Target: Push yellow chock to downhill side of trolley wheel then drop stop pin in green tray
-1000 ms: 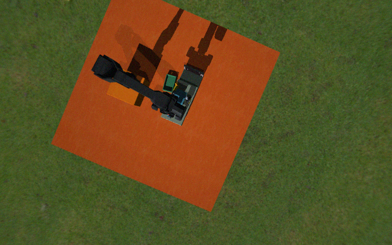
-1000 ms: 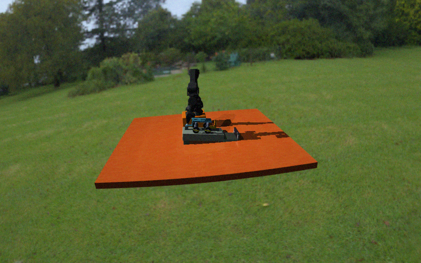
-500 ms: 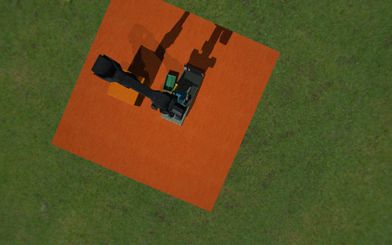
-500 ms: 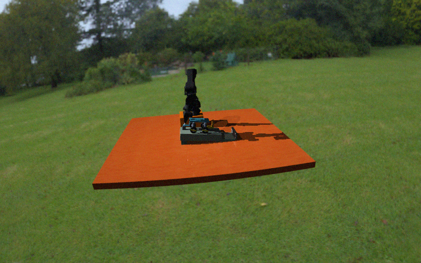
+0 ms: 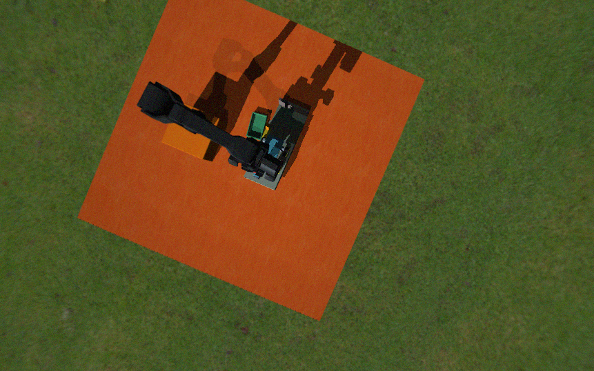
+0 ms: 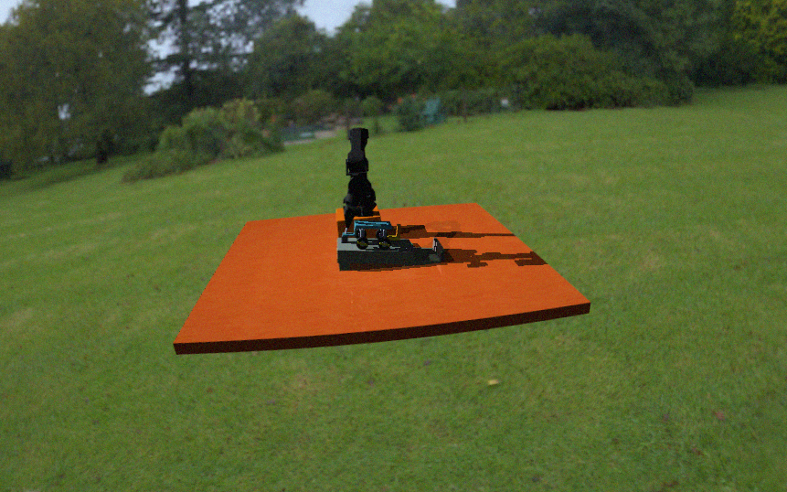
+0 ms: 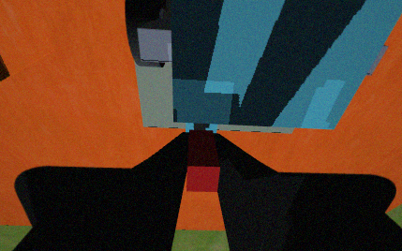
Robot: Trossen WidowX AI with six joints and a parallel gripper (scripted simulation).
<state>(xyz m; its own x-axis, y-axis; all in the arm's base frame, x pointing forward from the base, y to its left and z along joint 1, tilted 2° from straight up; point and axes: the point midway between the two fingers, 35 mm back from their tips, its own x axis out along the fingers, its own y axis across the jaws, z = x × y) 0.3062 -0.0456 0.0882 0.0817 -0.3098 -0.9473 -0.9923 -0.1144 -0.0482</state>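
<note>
My gripper (image 7: 200, 140) (image 6: 346, 230) is shut on the red head of the stop pin (image 7: 203, 179) at the ramp's uphill end. The pin's lower part is hidden. The blue trolley (image 5: 274, 146) (image 6: 373, 225) (image 7: 254, 47) stands on the grey ramp (image 5: 261, 183) (image 6: 377, 259) (image 7: 155, 94), just beyond the fingertips in the wrist view. The yellow chock (image 5: 265, 132) (image 6: 397, 230) is at the trolley's downhill end, on the green tray's side; whether it touches a wheel cannot be told. The green tray (image 5: 257, 124) stands beside the ramp and looks empty.
The arm reaches over from an orange block (image 5: 185, 141). An upright end stop (image 6: 437, 246) stands at the ramp's foot. Dark arm shadows cross the ramp and the orange table top (image 5: 225, 230) (image 6: 298, 299).
</note>
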